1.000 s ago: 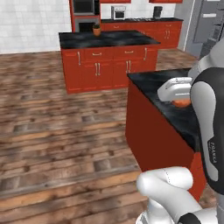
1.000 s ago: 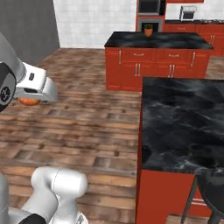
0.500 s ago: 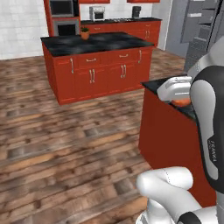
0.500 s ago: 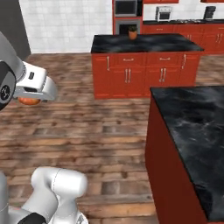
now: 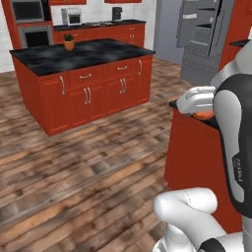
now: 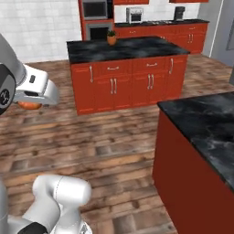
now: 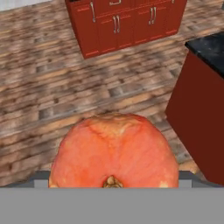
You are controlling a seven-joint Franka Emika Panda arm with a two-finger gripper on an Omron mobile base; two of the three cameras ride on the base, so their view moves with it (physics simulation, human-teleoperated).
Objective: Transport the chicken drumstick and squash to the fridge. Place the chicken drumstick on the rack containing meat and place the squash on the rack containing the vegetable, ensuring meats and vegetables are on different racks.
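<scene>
The squash, round and orange-red, bulks large in the hand view, held between the jaws of my gripper. In the left base view the squash hangs under the white hand beside the arm, and in the right base view the squash peeks out below the hand at the left edge. My gripper is shut on it at a wide spread. The fridge stands tall and grey at the back right, with an open door and bins; its racks are too small to tell apart. The chicken drumstick is out of view.
A red kitchen island with a black top carries a potted plant; the same island shows from the other side. A second red counter with a black marble top stands close on the right. Wooden floor lies between them.
The whole scene has swung sideways as the base turned: the island slid left in the left base view and the fridge came into sight. The squash stays in the gripper.
</scene>
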